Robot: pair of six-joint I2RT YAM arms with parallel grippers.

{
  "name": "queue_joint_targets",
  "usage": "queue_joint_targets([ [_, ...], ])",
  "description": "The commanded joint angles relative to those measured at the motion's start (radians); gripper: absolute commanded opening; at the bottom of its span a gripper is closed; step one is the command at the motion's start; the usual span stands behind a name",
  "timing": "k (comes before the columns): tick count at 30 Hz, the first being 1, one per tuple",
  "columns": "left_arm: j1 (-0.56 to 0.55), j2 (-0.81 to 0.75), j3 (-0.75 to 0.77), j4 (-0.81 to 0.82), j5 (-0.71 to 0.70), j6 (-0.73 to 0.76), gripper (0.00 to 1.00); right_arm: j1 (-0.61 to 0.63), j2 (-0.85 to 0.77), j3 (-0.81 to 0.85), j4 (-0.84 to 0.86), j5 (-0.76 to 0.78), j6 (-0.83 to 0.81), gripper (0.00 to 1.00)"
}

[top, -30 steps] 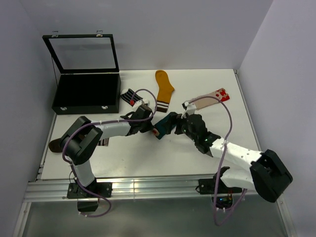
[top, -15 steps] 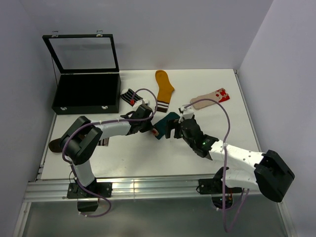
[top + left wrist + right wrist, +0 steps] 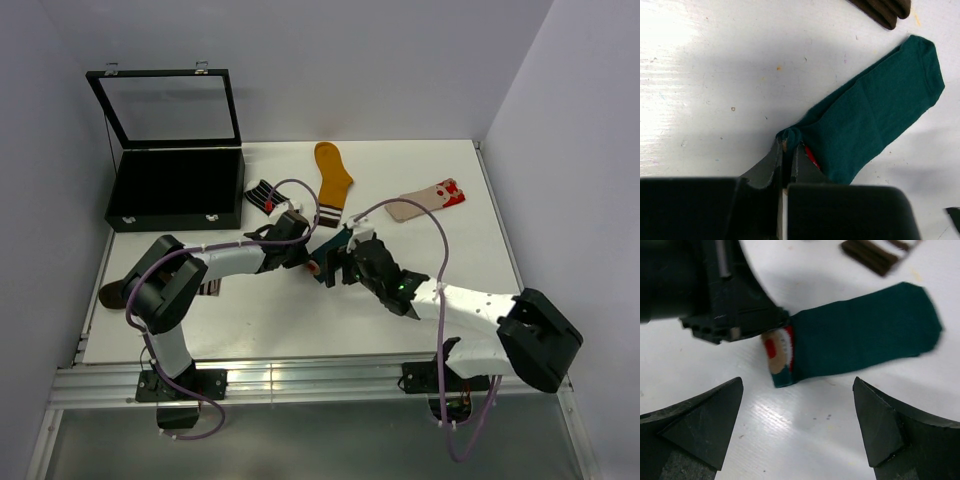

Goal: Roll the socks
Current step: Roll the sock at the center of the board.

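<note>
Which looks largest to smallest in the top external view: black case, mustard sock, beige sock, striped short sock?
1. black case
2. mustard sock and beige sock: too alike to rank
3. striped short sock

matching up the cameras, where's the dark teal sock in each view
top external: dark teal sock at the centre of the table, partly hidden by the arms.
left wrist: centre right, running diagonally up to the right.
right wrist: upper centre to right, lying across the picture.
shared landmark: the brown striped cuff just beyond the sock's far end.
</note>
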Motion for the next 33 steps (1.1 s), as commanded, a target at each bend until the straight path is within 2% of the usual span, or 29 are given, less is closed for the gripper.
queue_joint_targets([
  [1, -0.001, -0.004, 0.032, -0.037, -0.031, 0.021, 0.00, 0.051, 0.062, 0.054, 0.087, -0.048, -0.081, 0.97],
  [9, -0.001, 0.004, 0.041, -0.049, -0.028, 0.030, 0.00, 0.124, 0.217, 0.094, 0.164, -0.017, -0.159, 0.86],
  [15, -0.001, 0.004, 0.042, -0.044, -0.023, 0.038, 0.00, 0.128, 0.311, 0.126, 0.190, -0.011, -0.174, 0.81],
  [20, 0.001, 0.004, 0.041, -0.044, -0.020, 0.041, 0.00, 0.128, 0.369, 0.145, 0.210, -0.006, -0.178, 0.73],
  [23, 0.001, 0.005, 0.041, -0.043, -0.018, 0.044, 0.00, 0.126, 0.394, 0.139, 0.234, 0.013, -0.168, 0.61],
  [24, -0.001, 0.005, 0.041, -0.043, -0.018, 0.042, 0.00, 0.124, 0.401, 0.139, 0.241, 0.014, -0.168, 0.53],
  [26, -0.001, 0.005, 0.041, -0.040, -0.017, 0.044, 0.00, 0.123, 0.409, 0.137, 0.244, 0.017, -0.159, 0.43],
  [27, 0.001, 0.005, 0.038, -0.037, -0.015, 0.045, 0.00, 0.120, 0.411, 0.137, 0.245, 0.014, -0.155, 0.31],
  [29, -0.001, 0.004, 0.036, -0.032, -0.015, 0.050, 0.02, 0.111, 0.412, 0.125, 0.253, 0.000, -0.129, 0.20],
  [30, 0.001, -0.005, 0.029, -0.031, -0.020, 0.048, 0.06, 0.089, 0.408, 0.117, 0.256, -0.038, -0.115, 0.13],
  [32, -0.001, -0.016, 0.018, -0.017, -0.025, 0.048, 0.15, 0.056, 0.398, 0.093, 0.268, -0.083, -0.070, 0.07],
  [33, -0.001, -0.030, 0.009, -0.014, -0.029, 0.050, 0.25, 0.039, 0.385, 0.085, 0.270, -0.109, -0.057, 0.03],
])
